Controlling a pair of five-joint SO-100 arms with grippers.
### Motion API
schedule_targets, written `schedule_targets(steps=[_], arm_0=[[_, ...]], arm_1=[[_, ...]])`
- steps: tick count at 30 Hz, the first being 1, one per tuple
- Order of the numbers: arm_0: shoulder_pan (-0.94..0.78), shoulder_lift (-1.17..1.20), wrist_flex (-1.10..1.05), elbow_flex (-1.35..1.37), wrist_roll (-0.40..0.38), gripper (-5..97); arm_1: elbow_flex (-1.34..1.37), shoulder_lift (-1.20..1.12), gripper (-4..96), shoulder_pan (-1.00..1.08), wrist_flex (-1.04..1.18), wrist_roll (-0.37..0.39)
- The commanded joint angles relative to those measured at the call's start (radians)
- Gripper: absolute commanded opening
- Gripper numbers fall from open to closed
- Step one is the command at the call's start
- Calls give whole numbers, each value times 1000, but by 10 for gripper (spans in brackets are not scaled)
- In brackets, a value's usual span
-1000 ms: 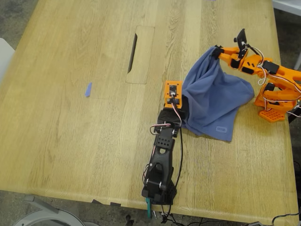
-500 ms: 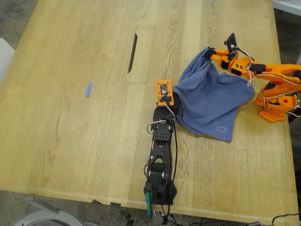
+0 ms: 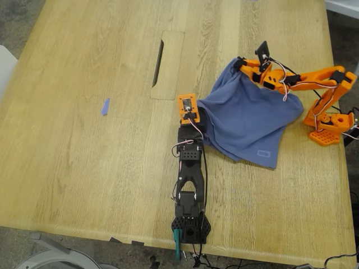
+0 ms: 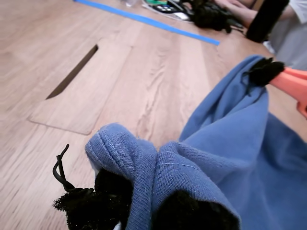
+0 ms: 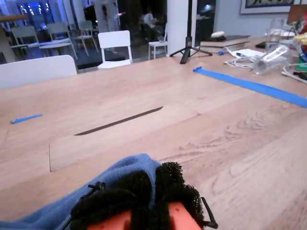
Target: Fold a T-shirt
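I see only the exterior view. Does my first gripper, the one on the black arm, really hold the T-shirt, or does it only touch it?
Observer: It holds it. In the first wrist view, a stitched hem of the T-shirt is bunched between the jaws of my first gripper.
Operator: And the orange arm?
Observer: The second wrist view shows my second gripper, with black foam pads, shut on a fold of the cloth.
Operator: What lies past the slot?
Observer: A long blue tape strip runs across the wood.
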Motion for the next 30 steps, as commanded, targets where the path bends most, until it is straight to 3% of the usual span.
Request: schedule_targets(steps=[1, 11, 30], arm_0=[[-55, -9, -81, -72, 14, -3], [-124, -216, -101, -276, 14, -3], [-224, -448, -75, -465, 12, -3]], arm_1=[[-114, -38, 3, 15, -29, -8], [-408, -252, 3, 29, 17, -2], [-719, -494, 3, 63, 46, 2]])
